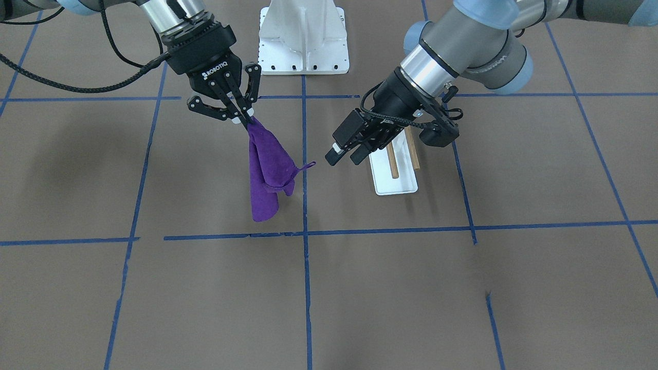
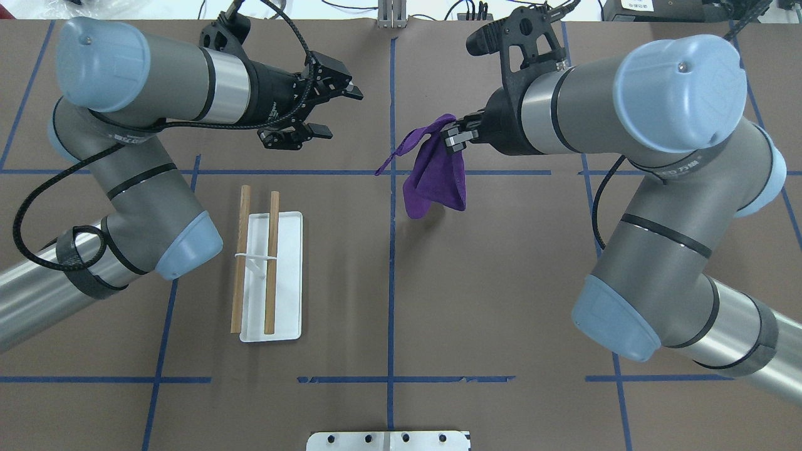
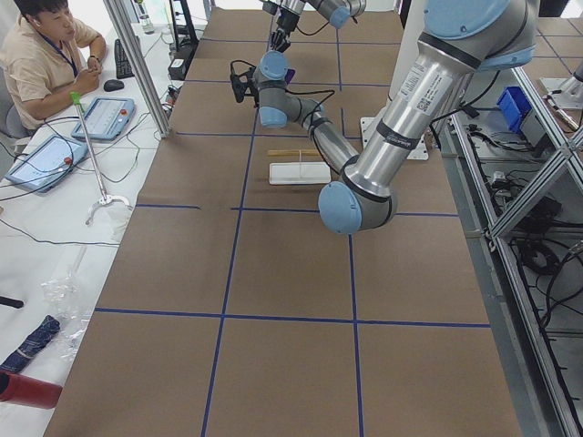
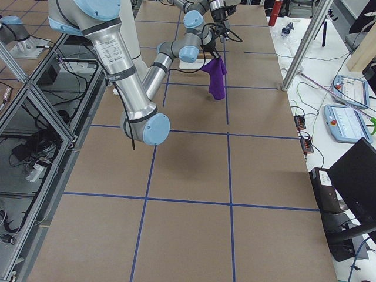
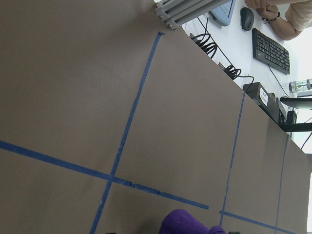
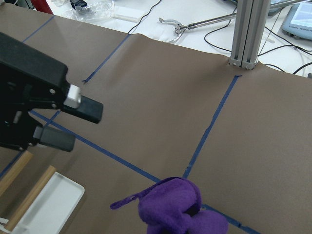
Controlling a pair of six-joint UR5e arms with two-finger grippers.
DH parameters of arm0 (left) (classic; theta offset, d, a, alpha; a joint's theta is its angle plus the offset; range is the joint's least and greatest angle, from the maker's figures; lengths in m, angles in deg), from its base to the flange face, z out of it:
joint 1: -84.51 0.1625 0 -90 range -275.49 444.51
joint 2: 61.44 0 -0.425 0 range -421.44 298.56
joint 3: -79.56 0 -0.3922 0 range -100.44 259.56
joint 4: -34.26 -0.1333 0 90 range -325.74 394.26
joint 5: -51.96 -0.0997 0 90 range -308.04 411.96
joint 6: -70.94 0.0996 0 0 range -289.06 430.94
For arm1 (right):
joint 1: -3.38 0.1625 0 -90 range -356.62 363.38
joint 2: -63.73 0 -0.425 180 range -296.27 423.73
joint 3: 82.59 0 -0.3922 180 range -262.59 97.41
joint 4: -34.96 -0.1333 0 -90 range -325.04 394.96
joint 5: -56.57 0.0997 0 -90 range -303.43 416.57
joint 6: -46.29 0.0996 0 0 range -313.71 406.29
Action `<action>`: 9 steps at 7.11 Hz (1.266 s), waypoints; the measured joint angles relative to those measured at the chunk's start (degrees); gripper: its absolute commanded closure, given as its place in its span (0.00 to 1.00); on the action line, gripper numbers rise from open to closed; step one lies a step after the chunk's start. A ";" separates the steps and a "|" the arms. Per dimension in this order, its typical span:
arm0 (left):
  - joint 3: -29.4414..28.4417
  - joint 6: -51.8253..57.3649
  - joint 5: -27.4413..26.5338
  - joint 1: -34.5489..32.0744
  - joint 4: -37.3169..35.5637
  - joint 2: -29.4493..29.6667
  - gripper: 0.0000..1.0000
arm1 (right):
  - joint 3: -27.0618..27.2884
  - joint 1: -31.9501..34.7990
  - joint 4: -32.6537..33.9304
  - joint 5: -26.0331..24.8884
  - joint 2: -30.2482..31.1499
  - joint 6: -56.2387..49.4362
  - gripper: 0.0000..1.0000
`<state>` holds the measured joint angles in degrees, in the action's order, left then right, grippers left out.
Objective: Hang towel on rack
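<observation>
The purple towel (image 1: 264, 169) hangs bunched from my right gripper (image 1: 247, 119), which is shut on its top corner; its thin loose strip (image 1: 307, 165) sticks out towards my left gripper. The towel also shows in the overhead view (image 2: 435, 175), with the right gripper (image 2: 452, 134) above it. The rack (image 2: 288, 275) stands on the table with a white base and two wooden dowels (image 2: 271, 263). My left gripper (image 1: 342, 154) is open and empty, held beyond the rack's far end and pointing at the towel. It also shows in the overhead view (image 2: 332, 106).
A large white bolted pedestal (image 1: 303, 36) stands at the robot's side of the table, between the arms. Blue tape lines cross the brown table. An operator (image 3: 46, 55) sits at a desk beyond the far table edge.
</observation>
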<state>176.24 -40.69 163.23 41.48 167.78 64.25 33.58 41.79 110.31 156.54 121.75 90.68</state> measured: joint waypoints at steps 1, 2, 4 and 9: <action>-0.79 -3.31 -0.68 0.49 -0.18 1.31 0.10 | -0.10 -0.24 -0.01 -0.45 -0.97 0.58 1.00; -1.64 -5.58 -1.37 1.08 -0.29 2.58 0.10 | -0.11 -0.31 -0.07 -0.64 -1.65 1.30 1.00; -2.35 -8.49 -3.06 2.46 -0.41 4.40 0.10 | -0.09 -0.35 -0.15 -1.04 -2.76 1.80 1.00; -2.93 -11.98 -3.60 3.06 -0.37 5.86 0.10 | 0.19 -0.35 -0.44 -1.44 -4.20 2.02 1.00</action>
<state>173.31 -52.68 159.63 44.54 167.41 70.11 33.76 41.44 109.87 155.10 117.55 92.70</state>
